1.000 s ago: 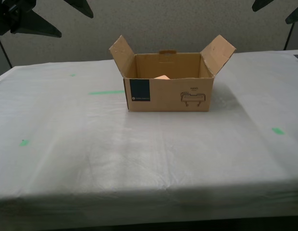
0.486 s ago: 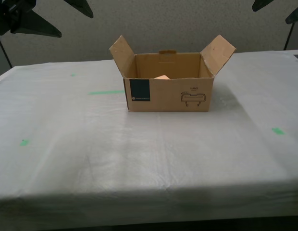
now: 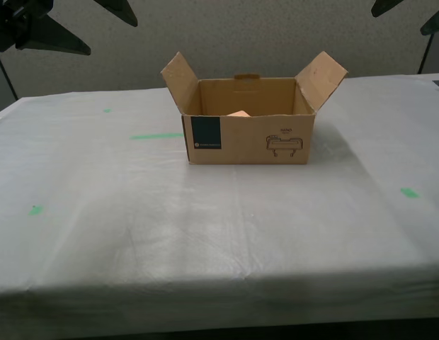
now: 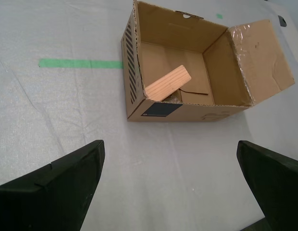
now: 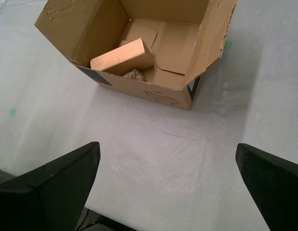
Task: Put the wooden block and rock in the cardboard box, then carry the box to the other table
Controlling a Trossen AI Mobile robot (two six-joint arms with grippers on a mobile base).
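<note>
Both claws hang released, holding nothing: my first gripper point(image 5: 168, 187) and my second gripper point(image 4: 170, 185) each show jaws spread wide above bare cloth. Before them the cardboard box point(image 3: 248, 138) stands upright on the table point(image 3: 205, 227), side flaps splayed, blue label and line drawing on its front wall. Inside, the wooden block point(image 5: 122, 57) leans tilted, pale and smooth. Only a sliver of the rock point(image 5: 134, 75) shows beneath it. Green tape marks point(image 3: 156, 136) dot the cloth.
</note>
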